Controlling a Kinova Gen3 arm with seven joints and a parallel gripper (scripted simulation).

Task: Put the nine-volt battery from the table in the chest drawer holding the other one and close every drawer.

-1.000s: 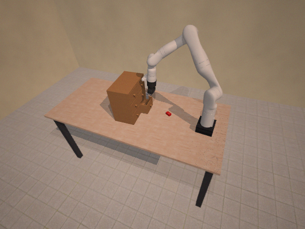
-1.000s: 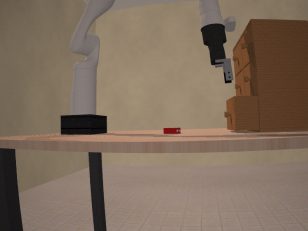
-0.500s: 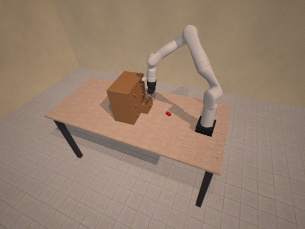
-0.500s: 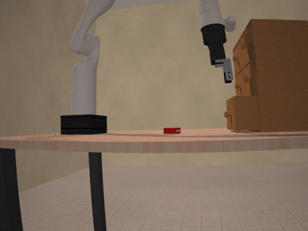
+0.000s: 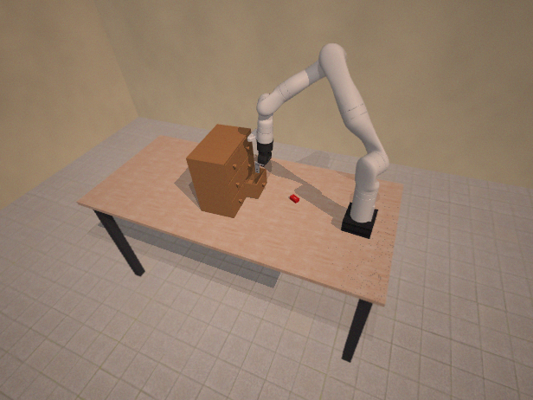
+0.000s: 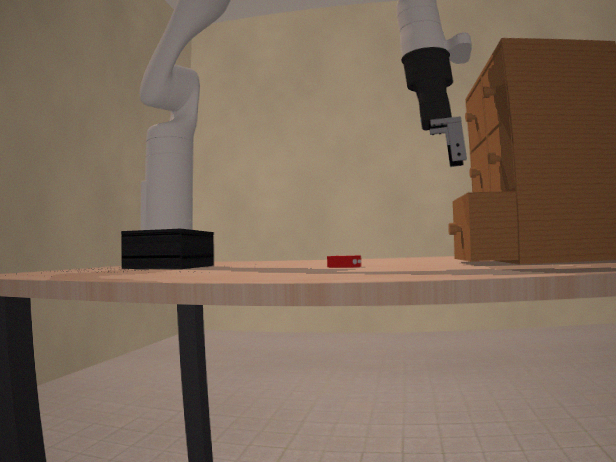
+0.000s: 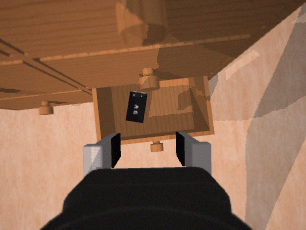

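- On the table between chest (image 5: 210, 173) (image 6: 562, 150) (image 7: 50, 30) and arm base (image 5: 346, 229) (image 6: 150, 250): red nine-volt battery (image 5: 294, 198) (image 6: 343, 261), lying flat.
- Bottom drawer (image 5: 254, 190) (image 6: 492, 227) (image 7: 204, 107) pulled out; black nine-volt battery (image 7: 136, 106) inside.
- Gripper (image 5: 260, 167) (image 6: 456, 163) (image 7: 148, 144) above drawer front, fingers wide apart, nothing held.
- Other visible drawers look pushed in.

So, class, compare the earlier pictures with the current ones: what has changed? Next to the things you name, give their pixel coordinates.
Nothing has visibly changed. The arm (image 5: 346, 93) (image 6: 170, 182), with its jaws now open above the pulled-out drawer (image 5: 254, 190) (image 6: 492, 227) (image 7: 98, 117), the chest (image 5: 214, 188) (image 6: 565, 150) (image 7: 60, 25) and the red battery (image 5: 294, 198) (image 6: 343, 261) on the table (image 5: 260, 234) (image 6: 300, 294) all appear where they were.
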